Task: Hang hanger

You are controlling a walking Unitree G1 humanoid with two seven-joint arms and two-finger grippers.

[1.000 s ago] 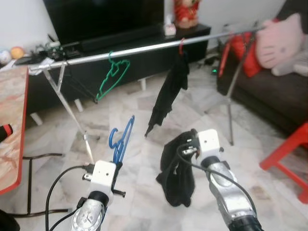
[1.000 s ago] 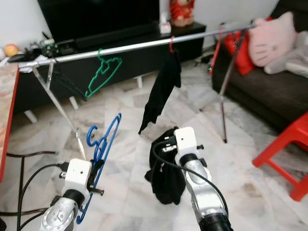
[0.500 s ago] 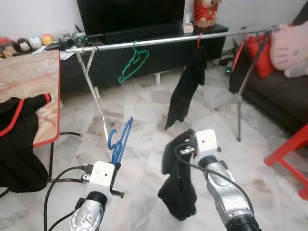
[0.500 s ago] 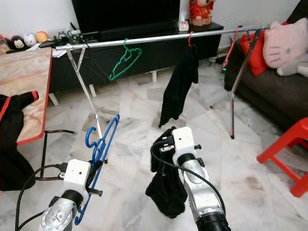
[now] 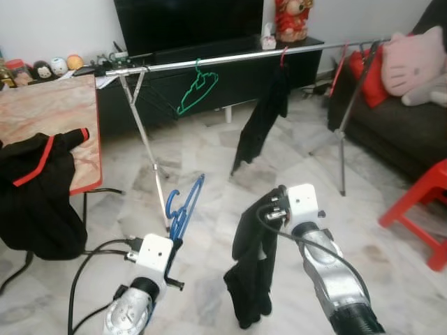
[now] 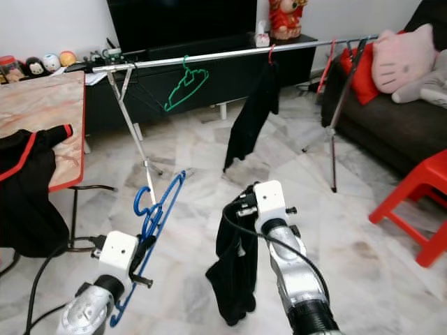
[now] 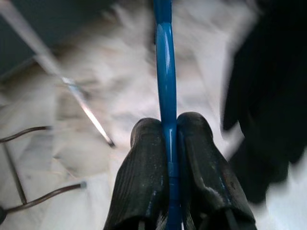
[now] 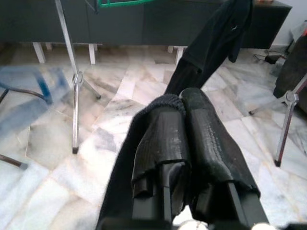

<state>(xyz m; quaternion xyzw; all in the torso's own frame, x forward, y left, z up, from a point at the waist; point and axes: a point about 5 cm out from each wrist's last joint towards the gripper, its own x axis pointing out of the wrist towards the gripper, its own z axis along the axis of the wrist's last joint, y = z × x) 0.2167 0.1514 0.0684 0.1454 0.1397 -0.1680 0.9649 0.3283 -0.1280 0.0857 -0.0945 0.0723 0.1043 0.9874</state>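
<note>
left gripper (image 7: 168,139) clamped on blue hanger (image 5: 185,206), lower centre; light, stiff, slippery plastic. right gripper (image 8: 182,103) pinches limp black garment (image 5: 253,269)

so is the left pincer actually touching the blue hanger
Touching. The left wrist view shows the left pincer shut on the blue hanger, both fingers pressed against its bar with no gap.

A blue hanger (image 5: 183,208) stands low in the frame, left of centre, against white-and-grey marbled floor tiles (image 5: 391,272). Beside it at lower centre droops a black garment (image 5: 253,265). A green hanger (image 5: 198,89) and a second black garment (image 5: 260,118) hang from the silver rail (image 5: 209,61) across the top. At left, an orange-marbled worktop (image 5: 52,122) carries black clothing with red trim (image 5: 38,181). At right: a pink cushion (image 5: 412,59) and a red chair (image 5: 422,216).
</note>
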